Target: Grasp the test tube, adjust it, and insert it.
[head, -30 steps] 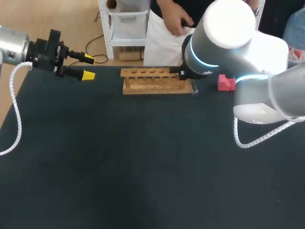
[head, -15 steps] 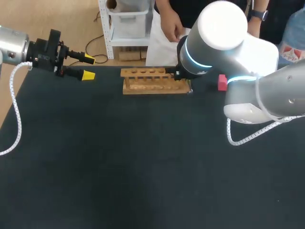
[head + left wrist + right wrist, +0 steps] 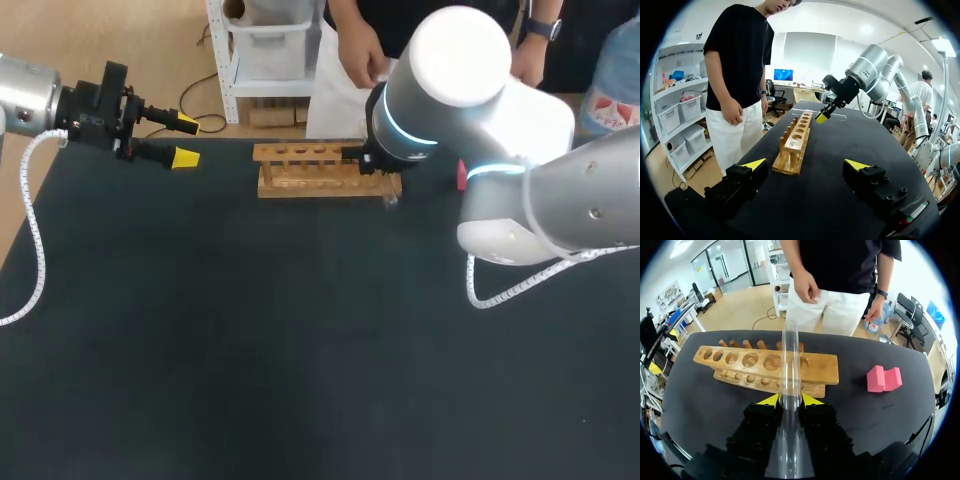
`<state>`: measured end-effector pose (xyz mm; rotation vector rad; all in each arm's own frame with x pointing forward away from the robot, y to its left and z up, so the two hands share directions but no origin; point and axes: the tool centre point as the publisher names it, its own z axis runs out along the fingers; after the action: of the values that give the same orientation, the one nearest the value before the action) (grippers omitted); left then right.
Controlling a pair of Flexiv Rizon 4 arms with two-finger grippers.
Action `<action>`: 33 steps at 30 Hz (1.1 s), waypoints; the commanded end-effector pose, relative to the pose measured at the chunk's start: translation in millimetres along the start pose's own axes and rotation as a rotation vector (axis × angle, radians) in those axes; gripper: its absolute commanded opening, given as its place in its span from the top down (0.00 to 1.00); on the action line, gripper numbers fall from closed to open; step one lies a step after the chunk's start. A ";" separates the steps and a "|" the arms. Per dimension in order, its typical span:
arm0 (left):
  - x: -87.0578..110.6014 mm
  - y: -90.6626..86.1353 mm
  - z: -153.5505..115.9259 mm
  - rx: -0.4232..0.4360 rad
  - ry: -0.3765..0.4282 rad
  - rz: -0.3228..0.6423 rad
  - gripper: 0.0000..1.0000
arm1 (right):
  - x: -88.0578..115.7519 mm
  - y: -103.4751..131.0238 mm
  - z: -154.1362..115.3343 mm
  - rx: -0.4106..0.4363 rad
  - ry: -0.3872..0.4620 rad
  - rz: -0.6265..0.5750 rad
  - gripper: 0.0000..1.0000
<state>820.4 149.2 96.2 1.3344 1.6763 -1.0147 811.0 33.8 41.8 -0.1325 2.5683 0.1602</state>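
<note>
Right claw (image 3: 790, 400) tight around test tube (image 3: 790, 352) beside wooden rack (image 3: 821, 371); left claw (image 3: 805, 165) wide

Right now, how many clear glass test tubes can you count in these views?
1. The clear glass test tube is clamped in the right gripper, near one end of the light wooden rack. The rack holes that show are empty; some are partly hidden.

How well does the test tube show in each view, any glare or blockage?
Right wrist view: test tube plain in the right gripper, rack visible through the glass. Left wrist view: only a thin pale line. Head view: glare whitens the right arm, and the tube shows only faintly below the gripper.
</note>
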 end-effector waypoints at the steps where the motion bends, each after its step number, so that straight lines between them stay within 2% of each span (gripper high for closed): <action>1: 1.0 0.3 0.0 0.000 -0.002 0.003 0.00 | 1.5 1.6 6.2 -0.007 0.018 -0.004 1.00; 26: 1.0 0.3 0.0 0.000 -0.002 0.003 0.00 | 11.1 0.4 18.4 -0.021 0.071 -0.020 1.00; 33: 1.0 0.3 0.0 0.000 -0.002 0.003 0.00 | 10.5 -1.9 9.0 -0.012 0.059 -0.015 1.00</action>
<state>820.4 149.2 96.2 1.3344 1.6763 -1.0147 811.6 35.2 23.5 -0.1710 2.6338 0.1766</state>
